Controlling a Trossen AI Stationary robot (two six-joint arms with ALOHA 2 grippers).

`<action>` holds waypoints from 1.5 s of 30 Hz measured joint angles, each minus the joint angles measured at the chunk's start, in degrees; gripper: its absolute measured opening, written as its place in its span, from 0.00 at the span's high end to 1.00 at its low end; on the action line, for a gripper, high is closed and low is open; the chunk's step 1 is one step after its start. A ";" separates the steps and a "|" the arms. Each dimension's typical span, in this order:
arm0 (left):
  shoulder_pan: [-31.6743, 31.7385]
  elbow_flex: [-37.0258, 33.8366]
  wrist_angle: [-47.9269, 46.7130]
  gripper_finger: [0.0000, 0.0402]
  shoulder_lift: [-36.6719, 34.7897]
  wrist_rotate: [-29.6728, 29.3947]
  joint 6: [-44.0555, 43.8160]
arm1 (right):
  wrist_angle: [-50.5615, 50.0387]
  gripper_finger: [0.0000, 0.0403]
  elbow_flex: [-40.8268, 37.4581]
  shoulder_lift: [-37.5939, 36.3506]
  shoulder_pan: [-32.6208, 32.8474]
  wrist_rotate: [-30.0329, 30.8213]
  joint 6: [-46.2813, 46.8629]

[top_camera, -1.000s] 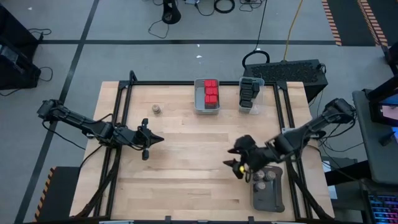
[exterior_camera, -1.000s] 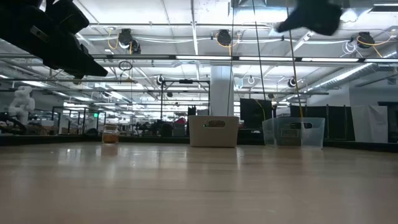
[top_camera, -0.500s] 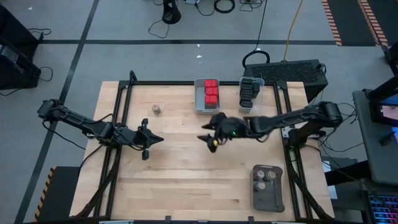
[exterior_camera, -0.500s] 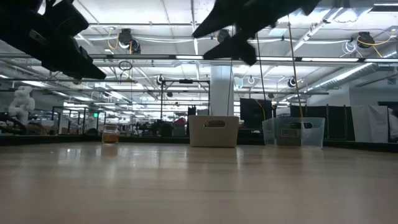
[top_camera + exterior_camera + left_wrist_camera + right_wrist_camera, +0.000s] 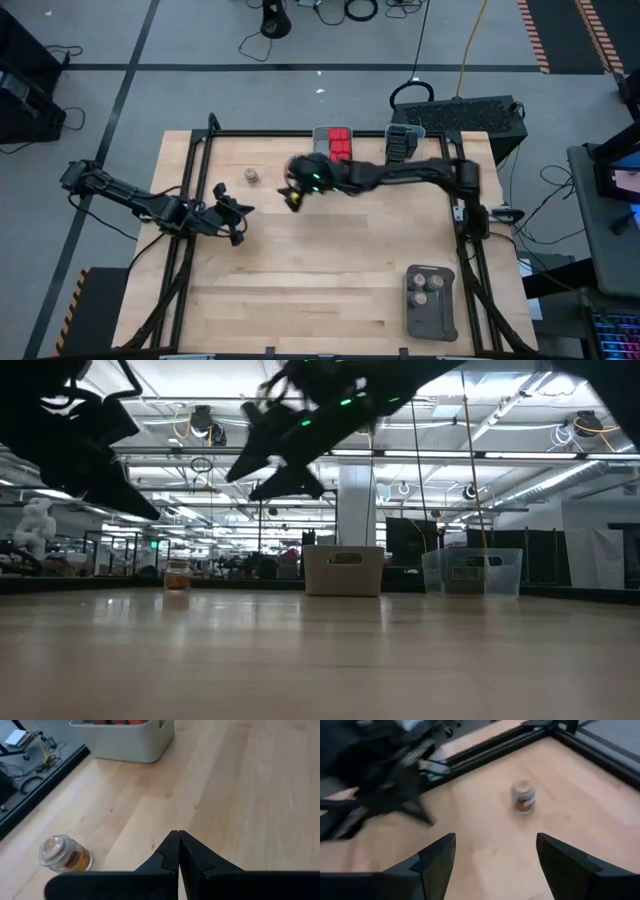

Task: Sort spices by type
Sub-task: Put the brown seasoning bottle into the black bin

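Observation:
One round jar (image 5: pixel 251 175) with a tan top stands alone on the wooden table, far left; it also shows in the right wrist view (image 5: pixel 523 796) and the left wrist view (image 5: pixel 65 854). My right gripper (image 5: pixel 289 193) hangs open above the table, a little to the jar's right, with nothing between its fingers (image 5: pixel 495 855). My left gripper (image 5: pixel 243 208) is shut and empty (image 5: pixel 177 835), on the near side of the jar. Red-capped spices fill the grey bin (image 5: pixel 333 150); black ones fill the clear bin (image 5: pixel 401 145). Three round jars sit on the dark tray (image 5: pixel 431 300).
The bins stand side by side at the table's far edge, and my right arm reaches across in front of them. The tray lies at the near right corner. A black frame (image 5: pixel 200 170) runs along the table's left and far sides. Bare wood lies in the middle and near left.
My right gripper has swept from above the tray at the near right, across the table toward the far left, ending close to the lone jar; it stays open. My left gripper has turned toward the jar and tipped downward, still shut.

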 joint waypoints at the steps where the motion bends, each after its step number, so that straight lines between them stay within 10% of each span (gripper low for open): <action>1: 0.00 0.00 -0.54 0.98 -0.05 0.21 -0.05 | -2.00 0.35 3.64 2.42 -0.64 -0.01 -0.47; 16: 1.51 -0.02 -12.86 0.98 -0.07 -6.56 -10.21 | -15.10 0.35 45.07 33.13 -5.25 -7.69 2.22; 45: 4.30 -0.02 -14.50 0.98 0.05 2.02 -13.29 | -6.10 0.36 47.71 40.05 -4.98 -1.04 -15.24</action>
